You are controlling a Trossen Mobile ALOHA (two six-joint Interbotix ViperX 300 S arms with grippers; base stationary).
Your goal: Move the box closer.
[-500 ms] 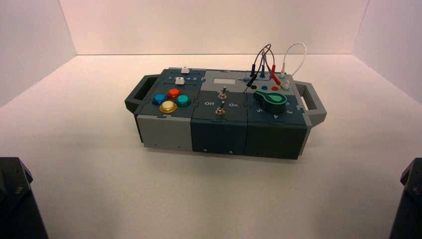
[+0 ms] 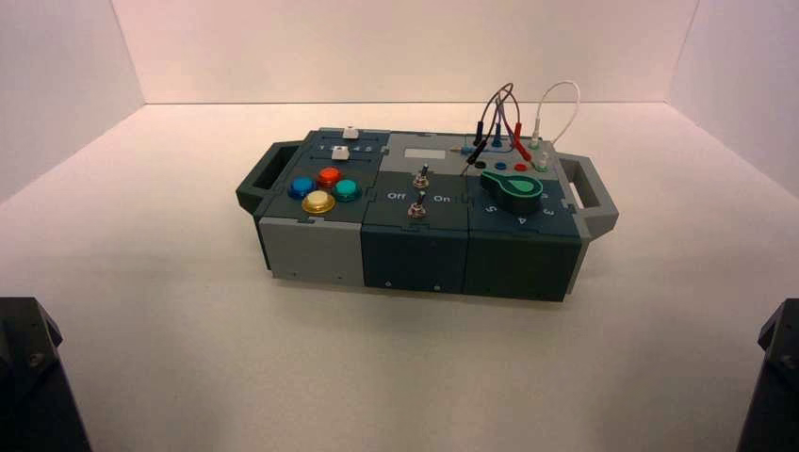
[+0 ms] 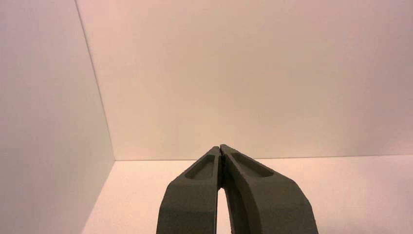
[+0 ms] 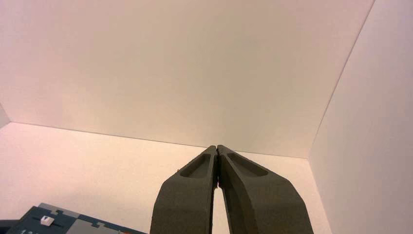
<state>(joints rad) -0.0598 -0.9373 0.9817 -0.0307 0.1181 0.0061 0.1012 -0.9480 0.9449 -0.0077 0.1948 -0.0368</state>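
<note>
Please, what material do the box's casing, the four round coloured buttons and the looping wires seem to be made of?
The box: it looks like matte hard plastic, with teal and grey panels joined by puzzle-like seams and small screws.
The buttons: probably glossy translucent plastic, since their domes catch the light.
The wires: thin flexible leads, likely plastic-insulated, bending in free loops.

A white counter (image 2: 188, 358) lies open and bare between the two parked arms at the near corners and the box (image 2: 424, 217), which stands alone near the middle as the only obstacle. Bare counter runs along both sides of the box past its side handles and behind it to the white walls (image 2: 405, 47) that close in the back, left and right. Looped wires (image 2: 513, 113) rise above the box's far right corner, blocking a low approach from above there.
</note>
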